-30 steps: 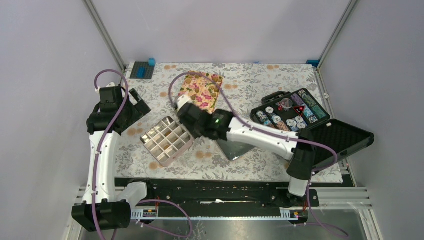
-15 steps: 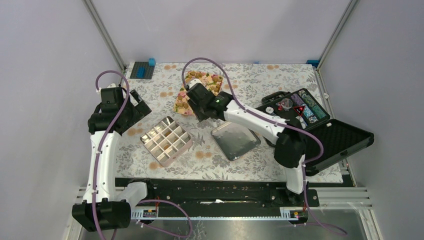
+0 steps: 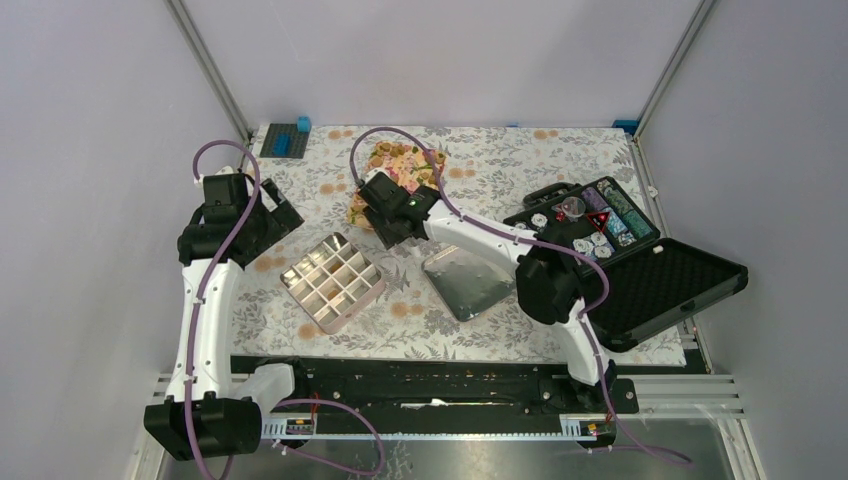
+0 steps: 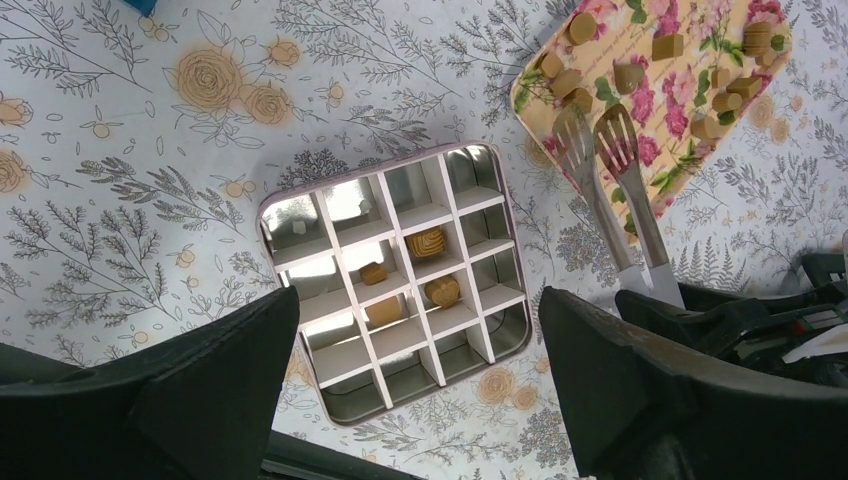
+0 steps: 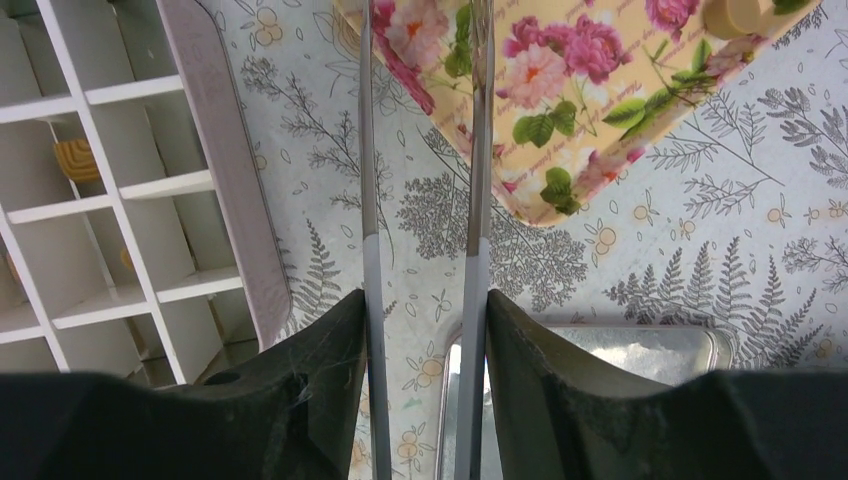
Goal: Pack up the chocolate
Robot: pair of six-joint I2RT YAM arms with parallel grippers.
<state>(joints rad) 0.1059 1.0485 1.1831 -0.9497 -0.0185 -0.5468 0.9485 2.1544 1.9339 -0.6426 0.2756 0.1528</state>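
Note:
Several golden-brown chocolate pieces lie on the pink-flowered tray; several more sit in middle cells of the divided tin. My right gripper holds the handles of metal tongs, seen close in the right wrist view as tongs between my right gripper jaws. The tong tips hang apart over the tray's near-left corner with nothing between them. My left gripper is open, high above the tin, holding nothing.
The tin's lid lies upturned right of the tin. A black case of striped chips stands open at the right, its foam lid flat beside it. A grey plate with blue bricks sits at the back left.
My right arm has swung from the tin's right edge back towards the flowered tray, and the tongs have spread wider. The left arm has stayed put.

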